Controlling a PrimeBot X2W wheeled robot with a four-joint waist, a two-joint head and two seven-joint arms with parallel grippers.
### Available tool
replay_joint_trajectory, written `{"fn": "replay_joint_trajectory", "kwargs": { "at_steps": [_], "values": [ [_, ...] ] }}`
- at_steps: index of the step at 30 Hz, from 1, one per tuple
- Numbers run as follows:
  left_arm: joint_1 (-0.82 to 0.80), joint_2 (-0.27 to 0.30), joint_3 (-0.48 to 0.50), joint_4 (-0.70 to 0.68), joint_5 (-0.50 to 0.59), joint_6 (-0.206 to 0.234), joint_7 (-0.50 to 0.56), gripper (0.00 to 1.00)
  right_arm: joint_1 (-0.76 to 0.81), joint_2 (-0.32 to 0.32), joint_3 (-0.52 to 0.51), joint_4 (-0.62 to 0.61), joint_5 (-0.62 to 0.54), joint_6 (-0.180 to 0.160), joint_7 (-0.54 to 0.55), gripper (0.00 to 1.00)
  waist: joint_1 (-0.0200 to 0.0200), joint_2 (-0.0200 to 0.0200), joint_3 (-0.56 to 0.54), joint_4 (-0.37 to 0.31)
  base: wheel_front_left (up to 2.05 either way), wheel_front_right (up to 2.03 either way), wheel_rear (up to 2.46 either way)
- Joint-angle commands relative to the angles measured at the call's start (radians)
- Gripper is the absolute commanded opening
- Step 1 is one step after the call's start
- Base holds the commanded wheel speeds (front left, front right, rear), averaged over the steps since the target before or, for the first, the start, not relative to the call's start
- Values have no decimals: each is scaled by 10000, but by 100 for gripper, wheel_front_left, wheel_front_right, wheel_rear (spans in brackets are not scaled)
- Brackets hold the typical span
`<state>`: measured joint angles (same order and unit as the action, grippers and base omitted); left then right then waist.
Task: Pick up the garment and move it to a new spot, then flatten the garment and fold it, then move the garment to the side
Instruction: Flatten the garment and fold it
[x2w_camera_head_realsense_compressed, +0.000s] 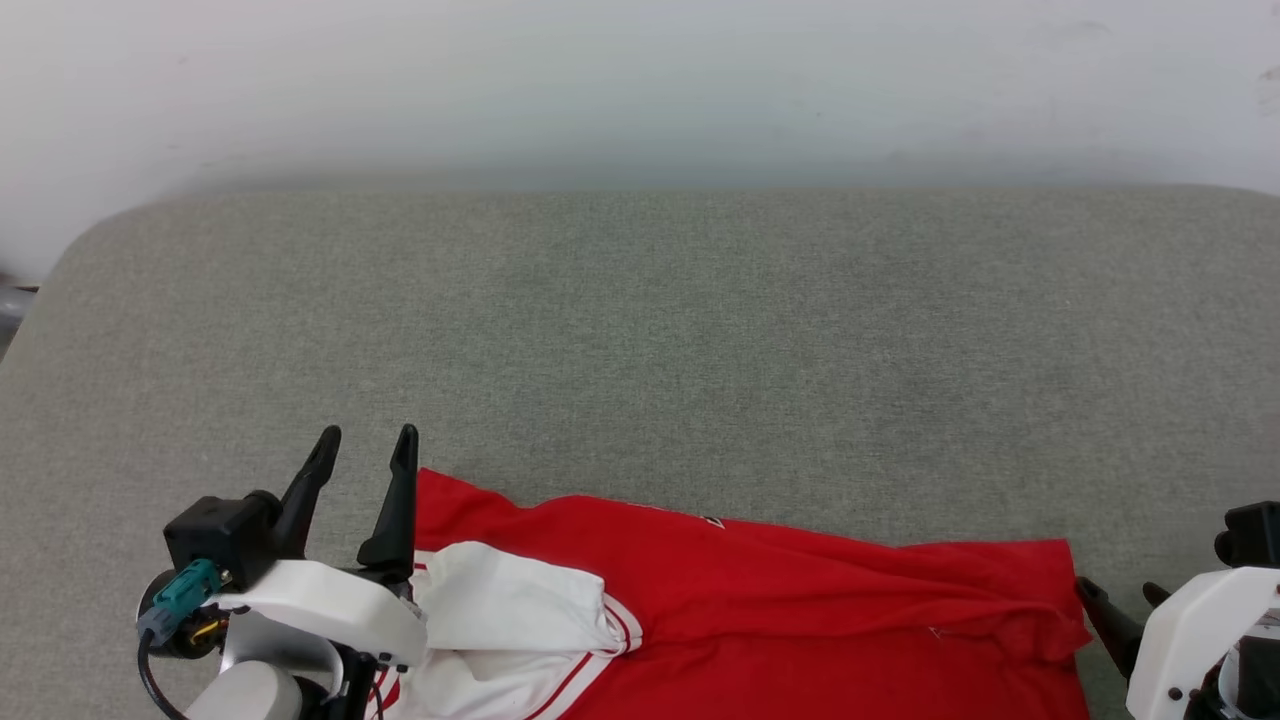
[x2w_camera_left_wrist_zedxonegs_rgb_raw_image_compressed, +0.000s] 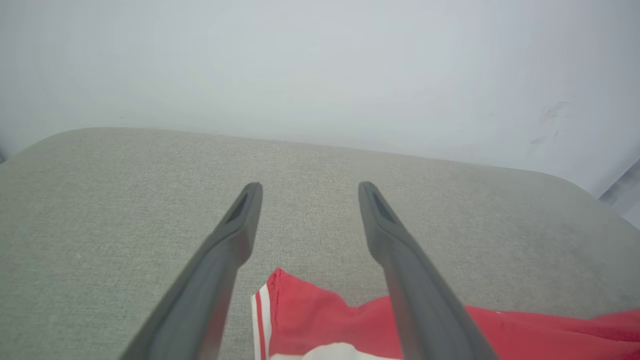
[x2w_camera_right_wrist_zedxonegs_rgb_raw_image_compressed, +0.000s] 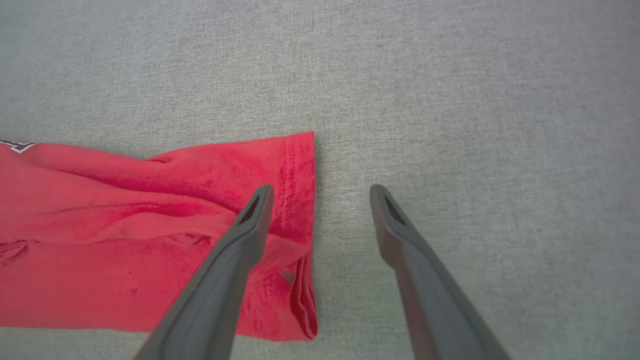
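The garment (x2w_camera_head_realsense_compressed: 780, 600) is lying on the grey cushion (x2w_camera_head_realsense_compressed: 640, 320), its long axis running left to right — white sleeve leftward, red hem rightward. The left gripper (x2w_camera_head_realsense_compressed: 368, 432) and right gripper (x2w_camera_right_wrist_zedxonegs_rgb_raw_image_compressed: 321, 189) are hovering at either end, both spread wide, gripping nothing.

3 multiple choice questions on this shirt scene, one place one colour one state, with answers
1. Where on the grey cushion is the garment?
A. side nearest the robot
B. by the far wall
C. middle
2. Its sleeve is:
A. black
B. white
C. blue
3. The left gripper is:
A. shut on the garment
B. shut, empty
C. open, empty
Answers: 1 A, it lies along the head view's bottom edge; 2 B, white folds with red stripe trim; 3 C, tips apart, only cushion between them.
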<state>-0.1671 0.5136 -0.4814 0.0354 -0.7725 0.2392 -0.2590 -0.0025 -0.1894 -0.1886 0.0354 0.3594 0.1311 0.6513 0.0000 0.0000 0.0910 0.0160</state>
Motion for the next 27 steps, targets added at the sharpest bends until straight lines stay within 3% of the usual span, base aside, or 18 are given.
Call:
{"fn": "replay_joint_trajectory", "kwargs": {
  "at_steps": [1,8,16,17,19,27],
  "values": [
    [-35,-107,67,-99,158,61,-54,100,-39,-27,1,-52,-51,-8,124,100,0,0,96,96,0,0,0],
    [176,-653,670,-864,1285,6,-74,100,-20,214,101,143,-20,-8,1029,100,0,0,556,492,0,0,0],
    [366,-896,858,-1040,1824,-200,-70,100,101,553,396,1228,208,-6,1707,100,0,0,852,644,0,0,0],
    [386,-912,855,-1009,1853,-219,-70,100,134,617,461,1351,278,-6,1840,46,0,0,849,641,0,0,0],
    [436,-924,849,-923,1876,-229,-70,100,119,676,550,1436,366,-3,1891,0,0,0,814,620,0,0,0],
    [699,-836,835,-641,1925,-182,-68,100,-242,276,718,1024,598,-5,1579,0,0,0,279,400,0,0,0]
  ]
}}
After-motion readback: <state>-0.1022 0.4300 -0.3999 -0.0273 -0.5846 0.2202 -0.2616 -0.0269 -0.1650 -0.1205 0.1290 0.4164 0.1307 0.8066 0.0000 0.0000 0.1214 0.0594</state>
